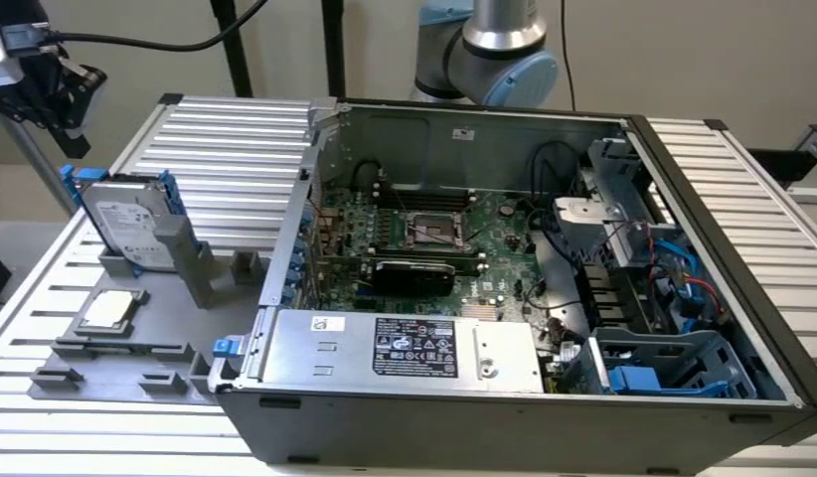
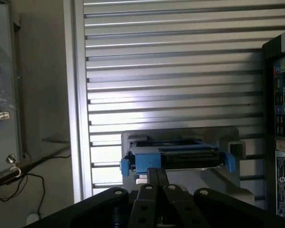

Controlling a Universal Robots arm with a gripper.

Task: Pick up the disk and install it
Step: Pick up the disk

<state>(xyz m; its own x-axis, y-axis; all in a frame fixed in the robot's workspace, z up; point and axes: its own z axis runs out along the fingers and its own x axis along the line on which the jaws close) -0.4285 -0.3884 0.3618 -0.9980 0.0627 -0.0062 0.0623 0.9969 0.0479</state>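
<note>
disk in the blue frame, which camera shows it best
The exterior view: the disk stands on edge in a grey holder at the exterior view's left, its labelled face and blue frame showing. The wrist view shows the disk edge-on, just a narrow edge and blue ends.

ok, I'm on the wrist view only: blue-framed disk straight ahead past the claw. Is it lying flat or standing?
Observer: Standing. In the exterior view the disk sits on edge in a grey holder on the slatted table, its white label facing the camera, to the exterior view's left of the open case.
Operator: anything else on that fixture?
Observer: Yes, a small square silver chip lies flat on the grey base, nearer the exterior camera than the disk and apart from it.
</note>
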